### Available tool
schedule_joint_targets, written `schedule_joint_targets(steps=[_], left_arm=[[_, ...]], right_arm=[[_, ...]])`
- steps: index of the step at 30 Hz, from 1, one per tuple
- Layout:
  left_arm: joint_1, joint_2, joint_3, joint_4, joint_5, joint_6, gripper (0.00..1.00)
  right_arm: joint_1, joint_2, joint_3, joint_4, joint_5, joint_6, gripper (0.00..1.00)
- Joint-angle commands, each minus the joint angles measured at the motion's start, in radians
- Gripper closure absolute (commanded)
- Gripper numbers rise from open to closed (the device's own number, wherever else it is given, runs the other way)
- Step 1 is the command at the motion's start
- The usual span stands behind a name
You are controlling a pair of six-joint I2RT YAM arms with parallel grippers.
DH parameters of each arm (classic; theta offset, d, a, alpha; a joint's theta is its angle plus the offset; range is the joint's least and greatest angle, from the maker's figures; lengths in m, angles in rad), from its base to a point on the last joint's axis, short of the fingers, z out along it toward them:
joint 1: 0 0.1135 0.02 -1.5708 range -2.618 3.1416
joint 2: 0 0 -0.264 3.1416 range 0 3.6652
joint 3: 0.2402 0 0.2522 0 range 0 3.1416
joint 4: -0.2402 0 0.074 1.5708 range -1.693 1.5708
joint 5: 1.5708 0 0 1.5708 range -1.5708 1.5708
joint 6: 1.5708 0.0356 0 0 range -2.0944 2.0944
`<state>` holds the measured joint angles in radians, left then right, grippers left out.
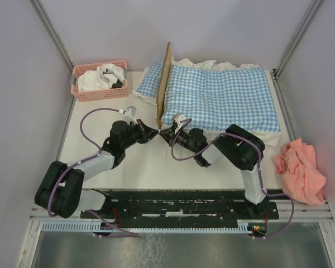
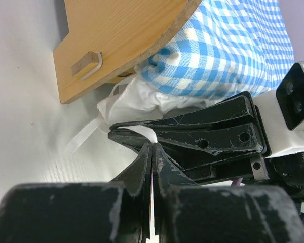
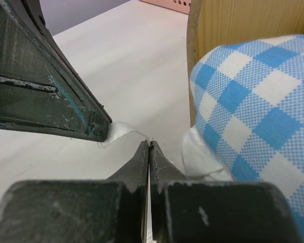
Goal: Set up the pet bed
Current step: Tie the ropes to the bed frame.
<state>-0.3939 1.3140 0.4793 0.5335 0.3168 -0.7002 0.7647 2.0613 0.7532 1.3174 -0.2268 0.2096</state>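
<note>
Pet bed (image 1: pixel 165 78) at far edge of table (image 1: pixel 100 162), mid-way along, under gingham bedding (image 1: pixel 223 97), left gripper (image 1: pixel 154 133) and right gripper (image 1: pixel 167 133) tip to tip at headboard's near corner, each clamped on white tie (image 2: pixel 83 137)

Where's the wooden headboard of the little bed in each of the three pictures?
Top view: the headboard stands edge-on in the upper middle, with the checked bedding on its right.
Left wrist: upper left, flat face showing, bedding to its right.
Right wrist: top right, just above the bedding.
Shared landmark: the blue-and-white checked bedding pressed against it.
</note>
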Motion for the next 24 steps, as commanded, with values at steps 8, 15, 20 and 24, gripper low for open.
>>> schedule_joint_targets(steps=[8, 15, 20, 24], left_arm=[[0.005, -0.018, 0.064, -0.056, -0.069, 0.033, 0.76], [0.003, 0.038, 0.081, -0.020, -0.059, 0.103, 0.68], [0.004, 0.129, 0.081, 0.062, -0.034, 0.100, 0.63], [0.002, 0.179, 0.064, 0.154, -0.010, 0.095, 0.61]], right_arm=[[-0.004, -0.064, -0.039, 0.002, 0.033, 0.147, 0.98], [-0.004, -0.117, -0.034, -0.186, 0.059, 0.153, 0.98], [-0.004, -0.120, -0.040, -0.217, 0.087, 0.170, 0.98], [-0.004, -0.128, -0.053, -0.205, 0.100, 0.176, 0.98]])
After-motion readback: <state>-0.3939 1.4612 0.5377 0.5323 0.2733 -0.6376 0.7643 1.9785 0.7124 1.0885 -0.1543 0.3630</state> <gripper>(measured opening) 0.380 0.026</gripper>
